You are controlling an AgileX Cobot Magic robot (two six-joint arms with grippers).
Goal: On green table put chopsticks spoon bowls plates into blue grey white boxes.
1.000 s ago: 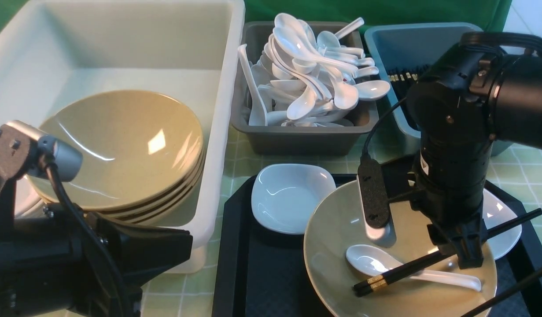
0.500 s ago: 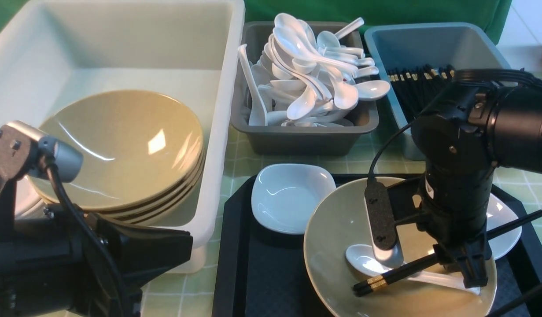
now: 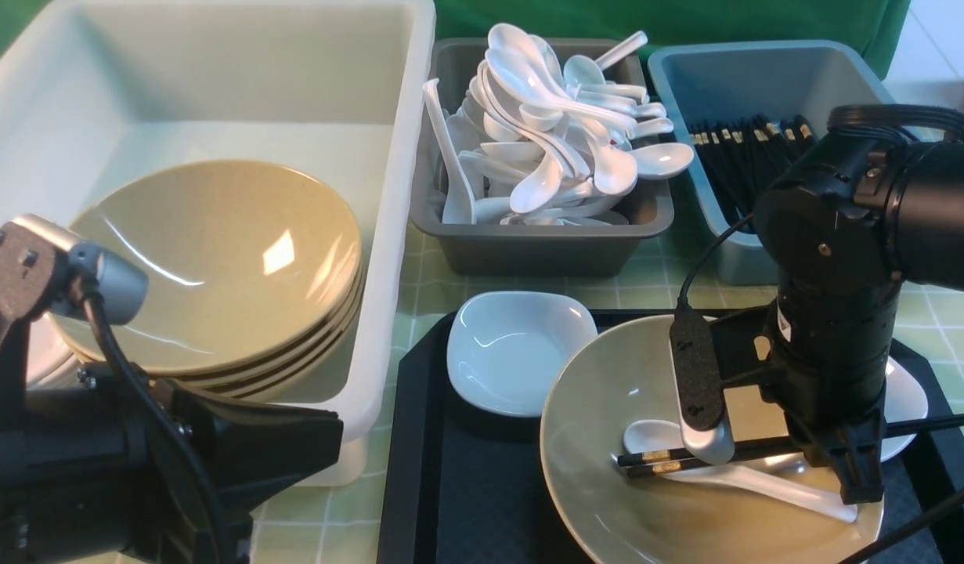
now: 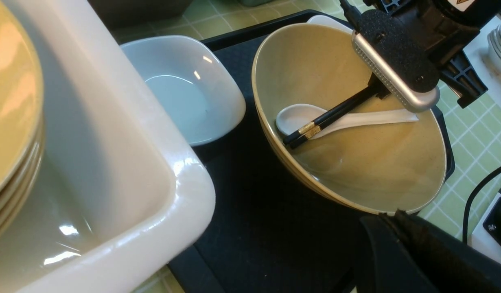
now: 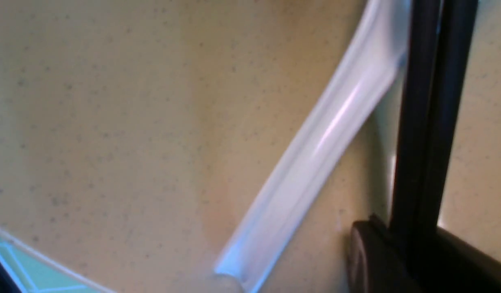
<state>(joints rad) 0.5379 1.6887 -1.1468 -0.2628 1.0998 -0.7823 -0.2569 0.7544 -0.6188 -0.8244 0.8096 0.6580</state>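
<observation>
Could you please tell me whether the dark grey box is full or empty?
Full: the dark grey box is heaped with white spoons, which pile up above its rim.

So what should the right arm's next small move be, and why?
Probably lift straight up: the right gripper looks closed on the chopsticks, which lie across the spoon in the bowl; clearing the rim comes before carrying them to the blue box.

The bowl [image 3: 599,392] is olive-tan, the spoon [image 3: 763,483] white, the chopsticks [image 3: 654,460] black with gold bands, the table [image 3: 944,321] grid-checked green.
</observation>
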